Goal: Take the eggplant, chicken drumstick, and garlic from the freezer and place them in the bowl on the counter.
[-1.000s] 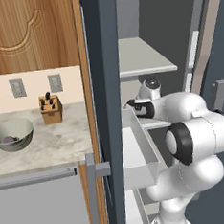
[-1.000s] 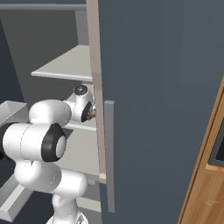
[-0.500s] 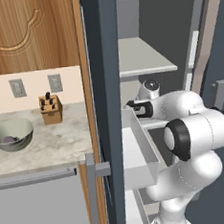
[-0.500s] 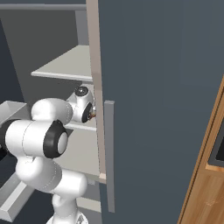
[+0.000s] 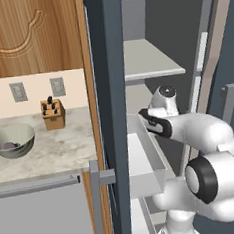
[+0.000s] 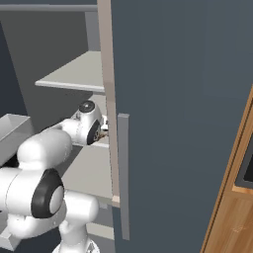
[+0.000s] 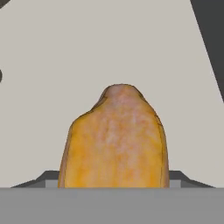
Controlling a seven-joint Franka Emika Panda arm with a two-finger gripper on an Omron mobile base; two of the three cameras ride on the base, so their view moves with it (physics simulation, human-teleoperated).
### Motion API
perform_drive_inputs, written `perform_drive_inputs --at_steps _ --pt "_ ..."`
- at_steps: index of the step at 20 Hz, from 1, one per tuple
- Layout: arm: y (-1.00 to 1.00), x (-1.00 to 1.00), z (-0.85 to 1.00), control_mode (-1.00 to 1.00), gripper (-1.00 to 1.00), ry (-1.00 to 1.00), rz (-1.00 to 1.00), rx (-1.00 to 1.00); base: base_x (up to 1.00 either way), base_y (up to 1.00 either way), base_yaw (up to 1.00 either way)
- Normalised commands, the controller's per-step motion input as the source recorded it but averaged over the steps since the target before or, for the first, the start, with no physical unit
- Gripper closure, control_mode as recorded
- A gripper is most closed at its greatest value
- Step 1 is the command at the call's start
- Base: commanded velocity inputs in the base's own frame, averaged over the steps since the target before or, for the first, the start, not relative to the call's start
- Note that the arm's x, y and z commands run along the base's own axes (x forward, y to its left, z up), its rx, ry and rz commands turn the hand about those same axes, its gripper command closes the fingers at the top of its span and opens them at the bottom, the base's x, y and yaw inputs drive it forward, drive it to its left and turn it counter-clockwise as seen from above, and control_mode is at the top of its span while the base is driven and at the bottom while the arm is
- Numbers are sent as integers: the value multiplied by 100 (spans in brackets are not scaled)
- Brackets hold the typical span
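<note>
No writing, label, brand, number or sign can be read anywhere here.
</note>
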Motion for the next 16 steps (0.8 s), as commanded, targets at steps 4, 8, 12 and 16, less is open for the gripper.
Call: perform_drive_inputs --at_steps 4,8,12,16 --pt "0 -73 43 -100 100 11 0 0 0 0 0" --pt "0 -59 38 -100 100 27 0 0 0 0 0" --pt "-1 -57 46 -100 100 22 0 0 0 0 0" --pt "0 -54 53 -100 100 9 0 0 0 0 0"
